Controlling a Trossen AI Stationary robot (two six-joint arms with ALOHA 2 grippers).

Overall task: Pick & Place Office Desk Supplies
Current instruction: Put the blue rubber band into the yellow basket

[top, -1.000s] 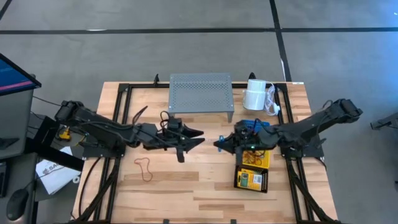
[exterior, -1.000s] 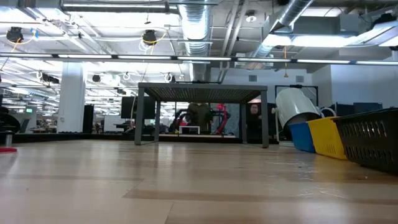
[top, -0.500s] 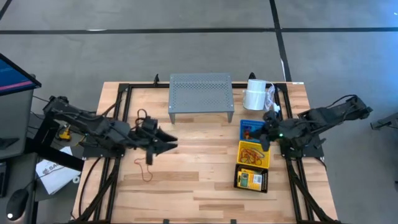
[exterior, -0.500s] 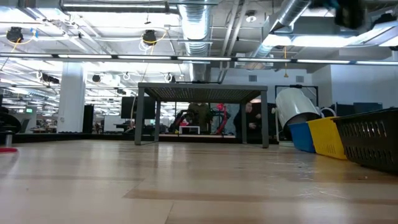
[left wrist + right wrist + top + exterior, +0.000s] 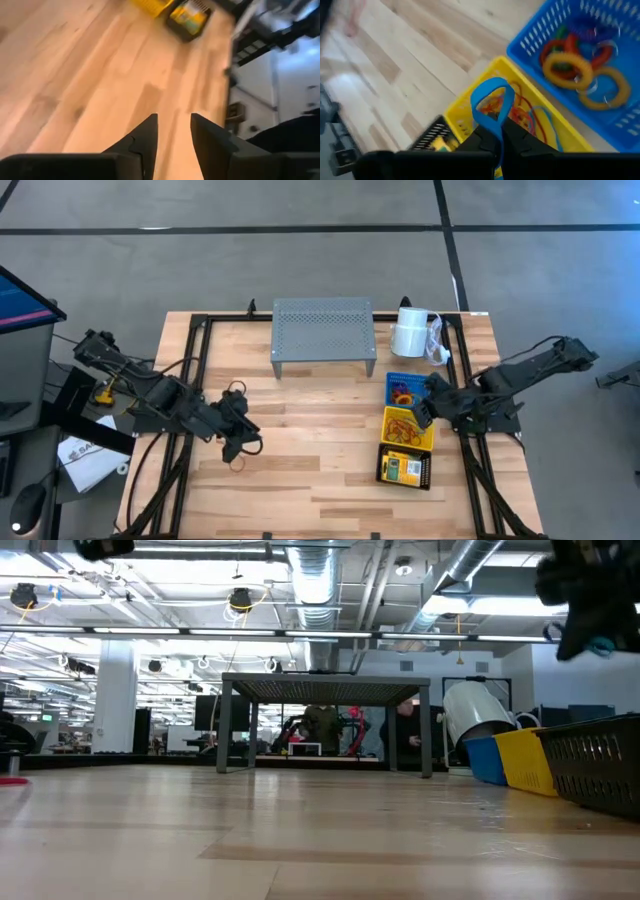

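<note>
Our right gripper [image 5: 492, 131] hangs over the yellow basket [image 5: 470, 107], jaws pinched tight on a blue band [image 5: 492, 102] that stands up from the fingertips as a loop. That loop runs lengthwise away from the fingers, its rounded end pointing toward the blue basket [image 5: 580, 70] (where the thicker rings lie). We judge the main risk to be a bad drop: the band is springy and caught only at its lower end, so it could snag on a fingertip when the jaws part, or bounce off the rim onto the table [image 5: 320, 450].

Our left gripper [image 5: 243, 442] hangs well above the table's left side, near a thin reddish band [image 5: 236, 463] lying flat on the wood; how that band is stretched we cannot make out. Its jaws stand a little apart and hold nothing. A closing pinch down there could push so thin a band along the wood instead of catching it.
</note>
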